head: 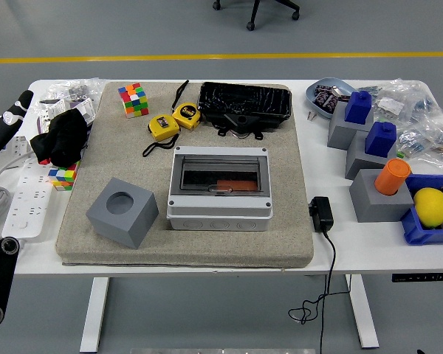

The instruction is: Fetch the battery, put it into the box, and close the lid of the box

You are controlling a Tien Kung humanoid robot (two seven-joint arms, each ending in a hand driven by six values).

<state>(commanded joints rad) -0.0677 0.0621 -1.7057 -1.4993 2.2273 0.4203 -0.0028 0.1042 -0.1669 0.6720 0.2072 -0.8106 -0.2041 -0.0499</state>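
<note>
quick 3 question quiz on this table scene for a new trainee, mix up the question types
1. True or false: the box has its clear lid shut.
2. What stands in the hole of the grey block beside the lemon? A) blue block B) orange cylinder C) tape measure
3. How many yellow tape measures lie on the mat?

Key:
1. True; an orange object shows through the lid.
2. B, the orange cylinder.
3. Two.
</note>
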